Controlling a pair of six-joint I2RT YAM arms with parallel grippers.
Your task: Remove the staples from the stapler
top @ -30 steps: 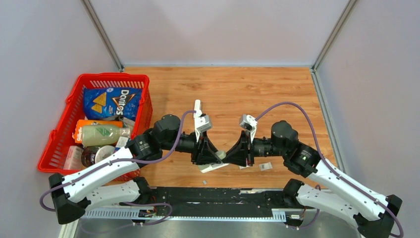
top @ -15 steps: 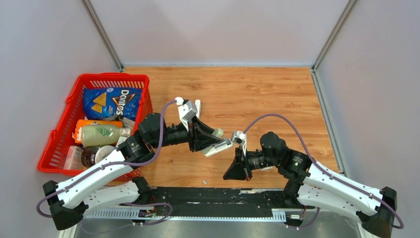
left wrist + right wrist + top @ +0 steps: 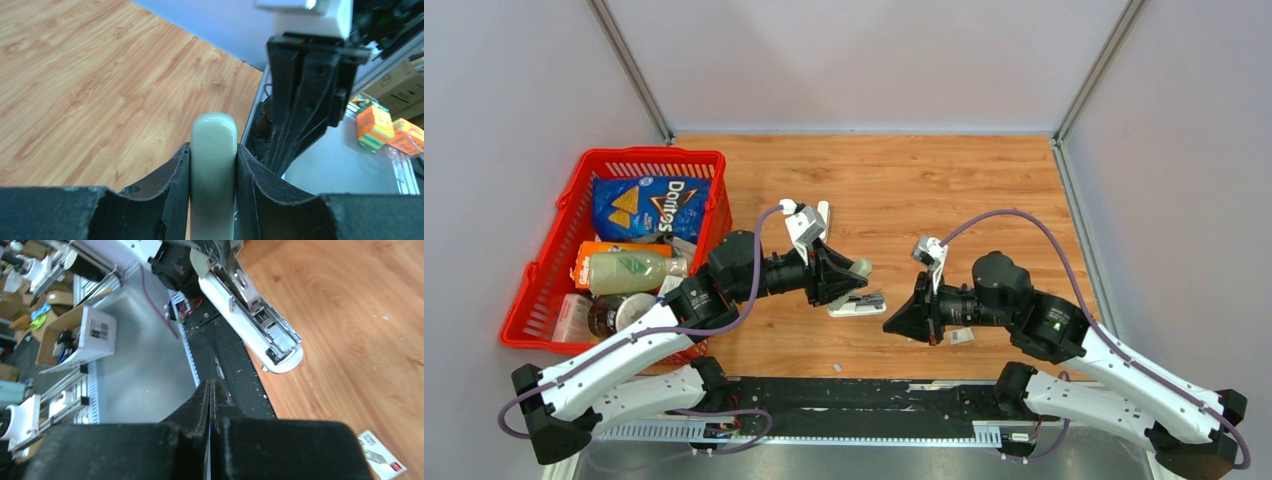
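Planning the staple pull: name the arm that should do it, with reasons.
Right. The left gripper is clamped on the stapler; the right gripper is shut, empty, and points at the staples showing in its open track.

Bare wood tabletop (image 3: pixel 944 190) across far half: open passage. Red basket (image 3: pixel 652 152), full of groceries, filling left side. Centre crowded: stapler (image 3: pixel 854 308) clamped in left gripper (image 3: pixel 849 285), right gripper (image 3: pixel 890 325) near it, slim gap between. Whitish packet (image 3: pixel 962 336) flat beside right wrist. Walls (image 3: pixel 864 60) hemming left, far, right.

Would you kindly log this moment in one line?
left gripper: clamps stapler | right gripper: shut, beside stapler | staples: showing in open stapler
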